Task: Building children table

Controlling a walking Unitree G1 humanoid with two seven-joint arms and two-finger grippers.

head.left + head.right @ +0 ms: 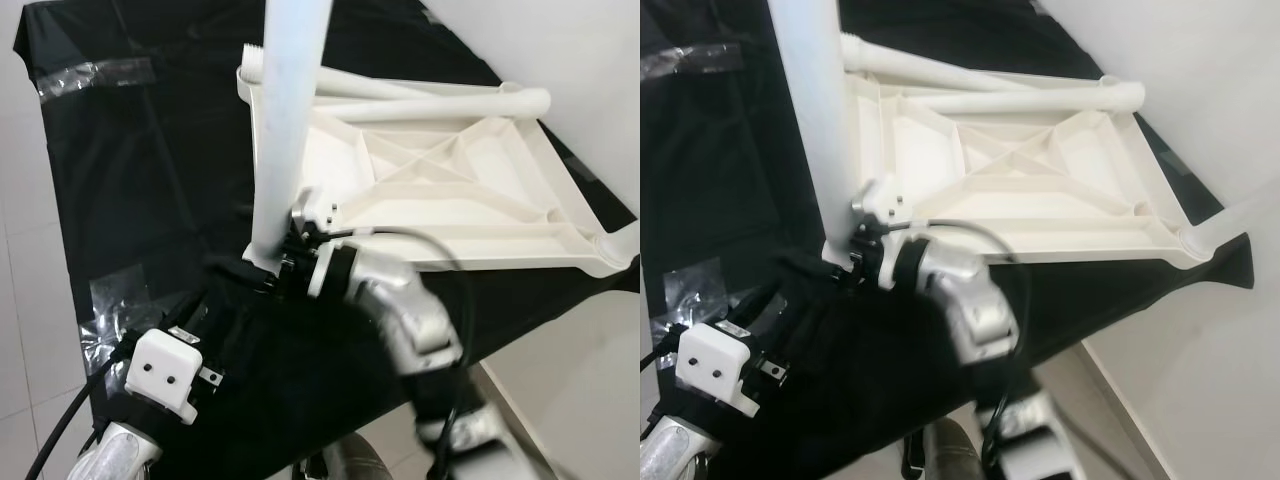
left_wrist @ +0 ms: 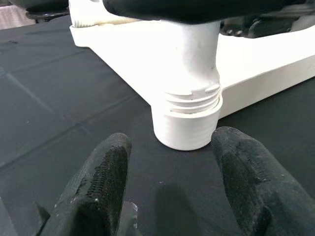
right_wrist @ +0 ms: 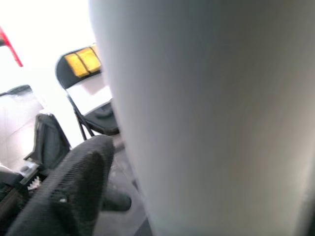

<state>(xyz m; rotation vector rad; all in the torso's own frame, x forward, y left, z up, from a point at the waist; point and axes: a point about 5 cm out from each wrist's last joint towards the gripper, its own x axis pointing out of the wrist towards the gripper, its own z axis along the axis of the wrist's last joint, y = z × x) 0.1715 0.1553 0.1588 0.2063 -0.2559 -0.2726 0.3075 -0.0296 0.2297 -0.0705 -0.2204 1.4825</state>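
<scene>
- Left eye view: I had the white plastic tabletop [image 1: 450, 180] lying upside down, ribbed underside up, on the black cloth-covered work surface [image 1: 140, 200]. The white round table leg [image 1: 285, 130] stood upright at the tabletop's near corner. My right gripper [image 1: 290, 250] was at the leg's base, open around it as far as I could judge. I took the step in hand to be screwing this leg into its corner socket.
- Right eye view: two loose white legs [image 1: 970, 85] lay across the far edge of the tabletop, one partly beyond it, and a further leg [image 1: 1240, 225] stuck out from the near right corner. Clear tape patches [image 1: 685, 280] held the cloth down. A white wall [image 1: 1200, 90] stood close on the right, leaving little room there.
- Left wrist view: my left gripper [image 2: 170, 169] hung released above the cloth, its black fingers [image 2: 98, 182] spread either side of the white corner socket [image 2: 187, 123] without touching it. Thread ridges showed above the socket's rim, so I judged the leg not fully seated; the next move called for more turns, kept square.
- Right wrist view: the leg filled most of the frame, one black finger pad [image 3: 74, 182] beside it with a gap between. A folding chair with a yellow back [image 3: 88, 93] stood beyond.
</scene>
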